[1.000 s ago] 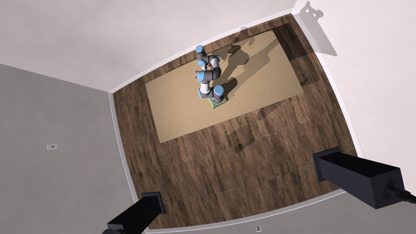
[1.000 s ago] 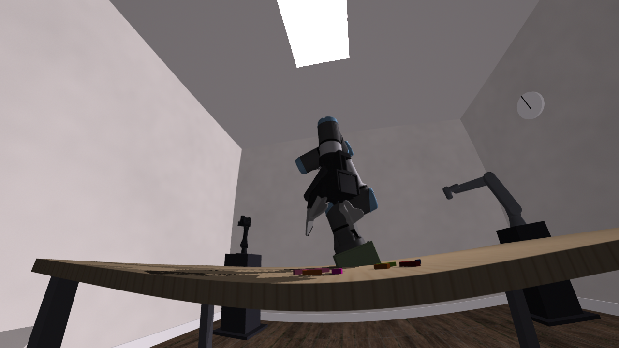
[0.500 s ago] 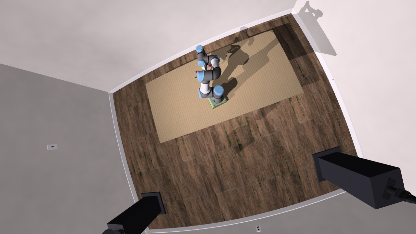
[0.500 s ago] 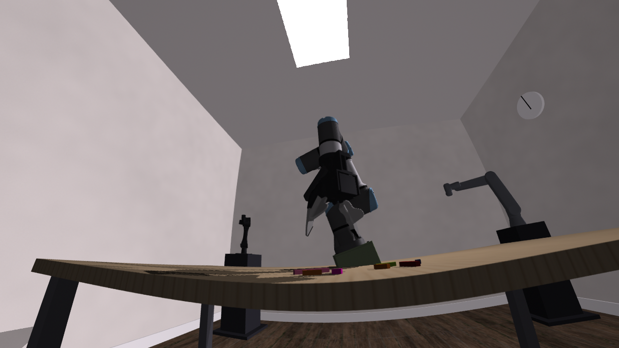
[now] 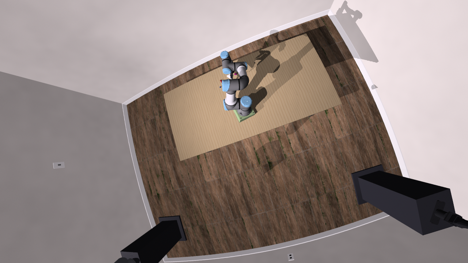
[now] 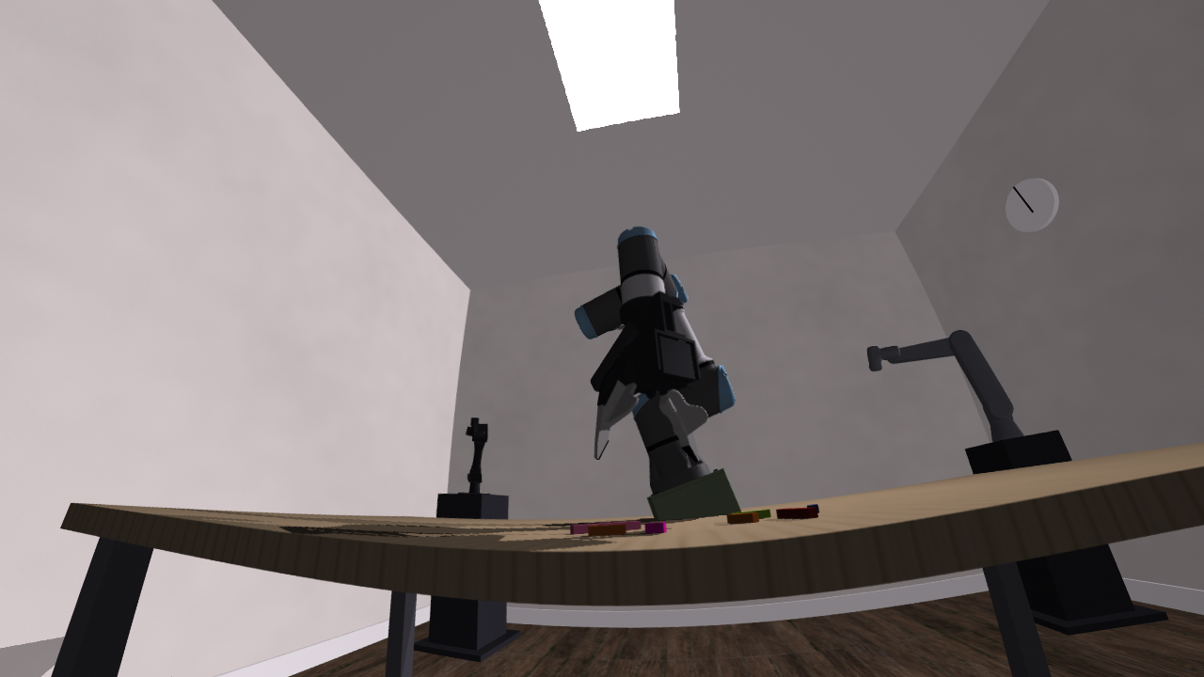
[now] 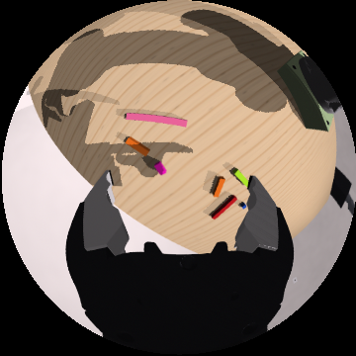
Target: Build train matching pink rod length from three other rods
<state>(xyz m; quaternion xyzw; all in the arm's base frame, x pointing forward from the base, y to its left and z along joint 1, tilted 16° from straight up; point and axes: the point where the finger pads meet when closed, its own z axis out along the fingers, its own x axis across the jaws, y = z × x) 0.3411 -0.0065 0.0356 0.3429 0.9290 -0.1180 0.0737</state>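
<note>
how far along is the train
No train is built: the rods lie apart. The tool is open and holds nothing. All of it is left: two orange rods and the blue rod would match the pink rod.

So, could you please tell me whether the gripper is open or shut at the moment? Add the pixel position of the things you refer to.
Open: in the wrist view the two jaws of the gripper point(image 6: 643, 456) point(image 7: 180, 177) stand wide apart, with nothing held between them.
</note>
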